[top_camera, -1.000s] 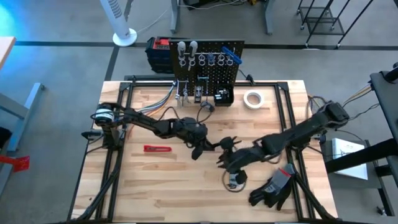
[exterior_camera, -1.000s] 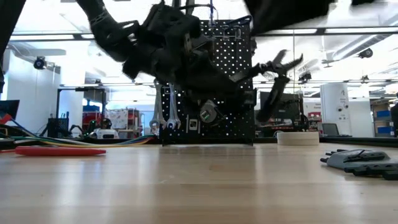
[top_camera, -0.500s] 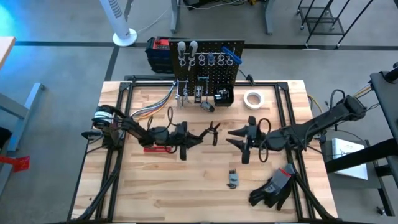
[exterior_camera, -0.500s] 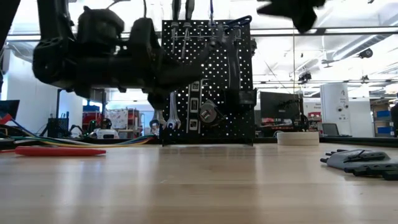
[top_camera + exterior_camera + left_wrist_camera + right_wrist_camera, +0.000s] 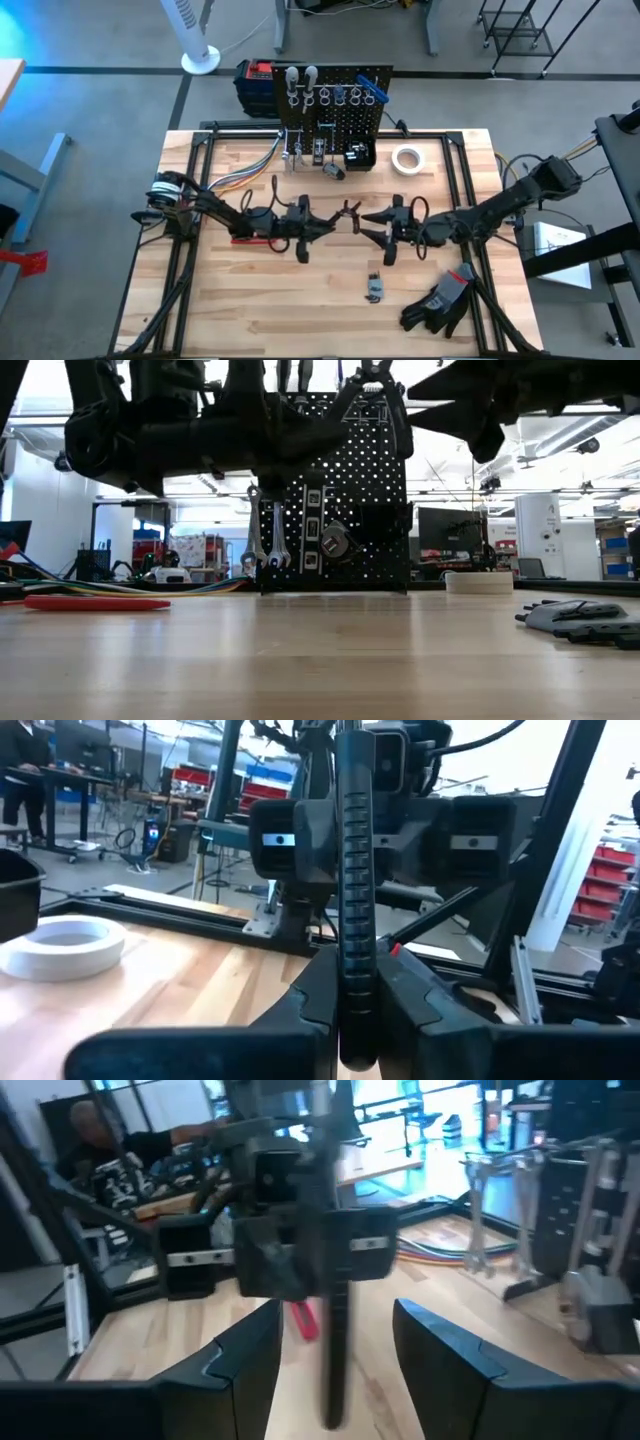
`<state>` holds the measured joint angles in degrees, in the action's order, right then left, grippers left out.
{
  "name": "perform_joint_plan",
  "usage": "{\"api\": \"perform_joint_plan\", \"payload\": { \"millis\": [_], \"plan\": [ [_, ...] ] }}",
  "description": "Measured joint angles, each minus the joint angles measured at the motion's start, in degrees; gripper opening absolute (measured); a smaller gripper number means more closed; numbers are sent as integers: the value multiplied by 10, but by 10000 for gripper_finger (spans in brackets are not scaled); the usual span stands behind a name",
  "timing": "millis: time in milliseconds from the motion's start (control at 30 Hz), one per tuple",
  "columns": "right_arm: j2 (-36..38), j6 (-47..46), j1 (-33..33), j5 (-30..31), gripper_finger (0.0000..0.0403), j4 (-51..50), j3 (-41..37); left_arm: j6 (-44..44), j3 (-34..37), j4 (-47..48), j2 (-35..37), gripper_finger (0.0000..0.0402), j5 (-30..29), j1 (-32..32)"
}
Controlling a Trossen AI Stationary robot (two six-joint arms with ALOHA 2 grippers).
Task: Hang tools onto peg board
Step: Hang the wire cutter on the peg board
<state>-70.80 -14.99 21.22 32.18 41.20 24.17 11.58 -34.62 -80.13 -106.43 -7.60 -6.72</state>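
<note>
The black pliers hang over the table's middle, with my left gripper shut on them. In the left wrist view one ribbed black handle stands upright between its fingers. My right gripper faces it from the table's right, level and open. Its fingers stand on either side of the pliers' handle without touching. The peg board stands upright at the far edge with several tools hanging on it. A red-handled tool and a small tool lie flat on the table. My left gripper pinches the ribbed handle near its lower end between its two fingers. The fingers come level from the table's left and lie across the handle. The pliers stand about upright above the fingers, lifted clear of the table.
A white tape roll lies to the right of the peg board, and black gloves lie at the near right. A red-and-black box stands behind the board's left side. Bare wood lies along the near edge.
Both grippers have tipped up from pointing down to level. My left gripper has risen with the pliers, which now stand upright. My right gripper has opened, backed toward the right, then come back toward the pliers.
</note>
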Motion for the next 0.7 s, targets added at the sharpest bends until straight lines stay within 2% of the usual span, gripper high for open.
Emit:
{"api": "perform_joint_plan", "payload": {
  "millis": [367,467,567,700],
  "plan": [
    [-6,32,-36,-18,183,-1,36,-74,-31,45,0,21,-5,-13],
    [-6,29,-44,-45,176,-1,37,-87,-37,46,-1,21,-12,-18],
    [-6,18,-46,-69,151,-3,37,-89,-40,45,-1,21,-11,-19],
    [-6,16,-46,-76,81,-14,37,-87,-39,46,-1,21,-14,-19]
  ]
}}
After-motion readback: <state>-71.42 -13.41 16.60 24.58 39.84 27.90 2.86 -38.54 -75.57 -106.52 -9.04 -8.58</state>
